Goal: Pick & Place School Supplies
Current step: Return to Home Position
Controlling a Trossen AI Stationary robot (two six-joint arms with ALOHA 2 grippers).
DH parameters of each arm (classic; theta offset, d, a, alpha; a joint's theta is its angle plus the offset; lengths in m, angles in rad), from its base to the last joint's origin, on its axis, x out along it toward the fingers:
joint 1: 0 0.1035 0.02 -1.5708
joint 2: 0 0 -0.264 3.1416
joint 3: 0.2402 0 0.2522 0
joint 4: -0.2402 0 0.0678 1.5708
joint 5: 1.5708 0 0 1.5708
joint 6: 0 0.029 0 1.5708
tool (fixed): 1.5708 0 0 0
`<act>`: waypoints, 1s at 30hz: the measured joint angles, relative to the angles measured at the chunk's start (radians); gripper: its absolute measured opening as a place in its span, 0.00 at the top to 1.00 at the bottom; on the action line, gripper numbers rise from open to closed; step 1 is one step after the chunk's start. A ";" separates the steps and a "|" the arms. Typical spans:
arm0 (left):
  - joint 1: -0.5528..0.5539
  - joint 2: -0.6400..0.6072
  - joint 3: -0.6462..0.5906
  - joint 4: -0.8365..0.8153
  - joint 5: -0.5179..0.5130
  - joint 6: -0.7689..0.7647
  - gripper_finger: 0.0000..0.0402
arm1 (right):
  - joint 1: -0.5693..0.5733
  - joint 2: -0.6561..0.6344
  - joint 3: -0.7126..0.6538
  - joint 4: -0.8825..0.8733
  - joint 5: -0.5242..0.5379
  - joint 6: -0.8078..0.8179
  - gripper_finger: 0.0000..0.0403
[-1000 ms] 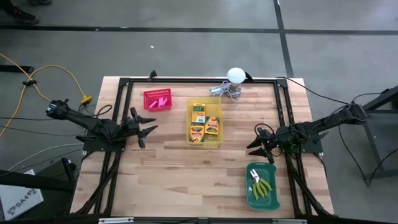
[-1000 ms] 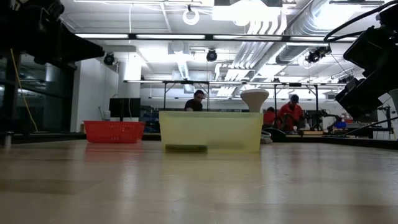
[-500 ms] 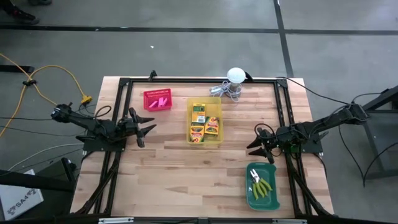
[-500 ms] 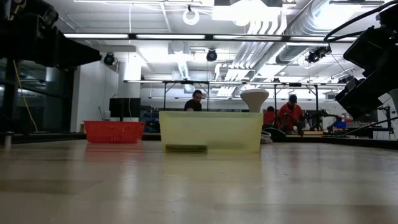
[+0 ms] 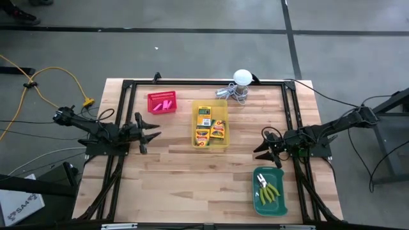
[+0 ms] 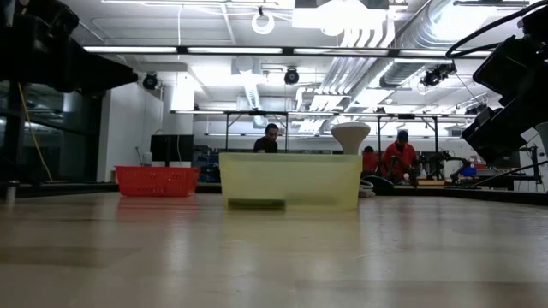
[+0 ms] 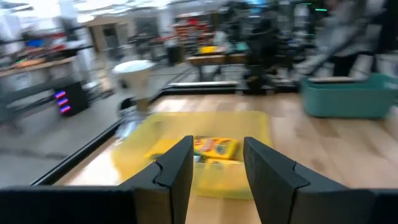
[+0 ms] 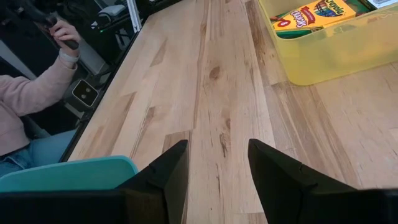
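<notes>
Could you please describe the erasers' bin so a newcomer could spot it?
On the wooden table, follow the edge with the white ball toward the side of the left arm. That bin is the only red one, holding pink erasers.

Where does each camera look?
High: above the table, looking straight down; left gripper, right gripper show.
Low: at tabletop height, looking across at the yellow bin; left arm, right arm at the sides.
Left wrist: on the left arm, facing the bin; open fingers show.
Right wrist: on the right arm, facing the table; open fingers show.
All four see the bin.
</notes>
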 joint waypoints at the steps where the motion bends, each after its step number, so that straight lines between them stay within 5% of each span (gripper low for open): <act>1: -0.004 0.000 0.000 0.001 0.033 0.016 0.66 | 0.000 0.000 0.000 0.000 0.000 0.000 0.61; 6: -0.026 0.000 -0.001 0.000 0.169 0.101 0.66 | 0.000 0.000 0.000 0.000 0.000 0.000 0.61; 16: -0.037 0.000 -0.002 -0.001 0.196 0.186 0.66 | 0.000 0.000 0.000 0.000 0.000 0.000 0.61; 22: -0.036 0.000 -0.002 -0.026 0.438 0.221 0.66 | 0.000 0.000 0.000 0.000 0.000 0.000 0.61; 30: 0.016 0.000 -0.002 -0.027 0.444 0.192 0.66 | 0.000 0.000 0.000 0.000 0.000 0.000 0.61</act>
